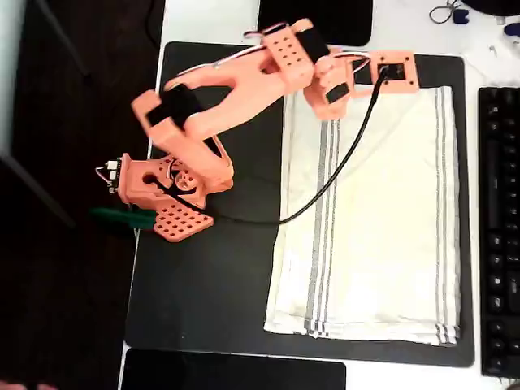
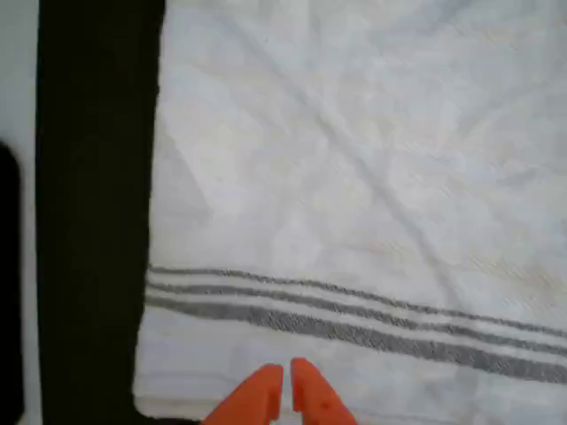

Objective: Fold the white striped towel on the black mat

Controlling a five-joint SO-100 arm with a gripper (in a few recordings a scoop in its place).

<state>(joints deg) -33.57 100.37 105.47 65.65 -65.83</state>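
1. The towel lies spread flat on the right part of the black mat, grey stripes running along its left and right sides in the overhead view.
2. The gripper hangs over the towel's top left corner; in the wrist view its orange fingertips sit almost together, gripping nothing.
3. A keyboard sits right of the mat.

- The white striped towel is soft woven cloth, cream and lightly creased — its grey stripes look flat, not raised.
- The black mat has a matt, smooth face.
- The gripper is orange plastic with a dull finish.
- The cable is smooth black sheathing.
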